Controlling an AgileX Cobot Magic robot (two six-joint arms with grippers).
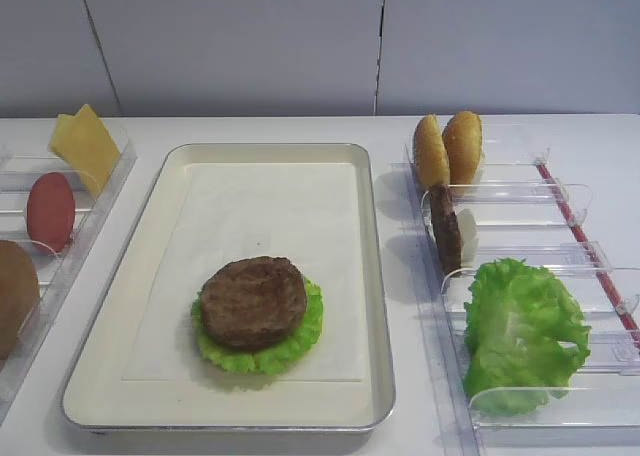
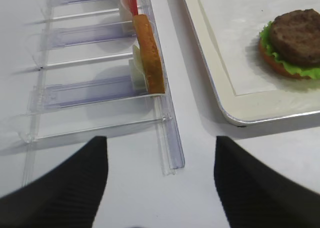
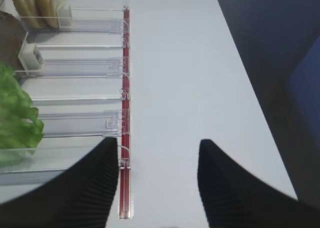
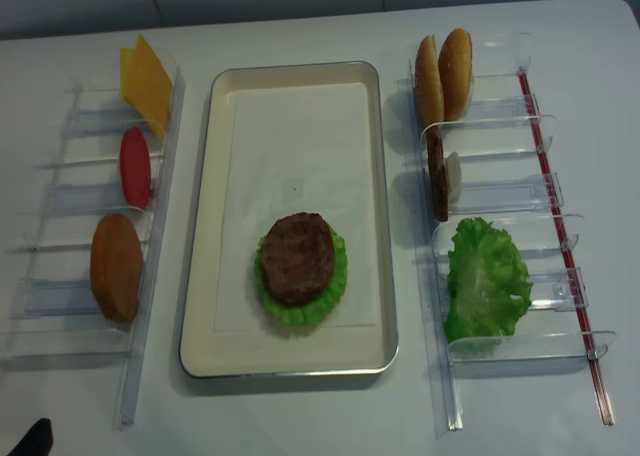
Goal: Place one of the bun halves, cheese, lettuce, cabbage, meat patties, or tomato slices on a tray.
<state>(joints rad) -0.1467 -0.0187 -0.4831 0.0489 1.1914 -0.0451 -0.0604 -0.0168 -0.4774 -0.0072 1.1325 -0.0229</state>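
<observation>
With lettuce (image 1: 262,351) and a meat patty (image 1: 253,302) already stacked near the front of the tray (image 1: 375,276), and both the left fingers (image 2: 160,188) and right fingers (image 3: 159,183) spread apart and empty, cheese (image 1: 86,146) is judged the next pick, to be gripped by its edge.

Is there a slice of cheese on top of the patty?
No, the meat patty on the tray is bare; the cheese stands in the left rack.
</observation>
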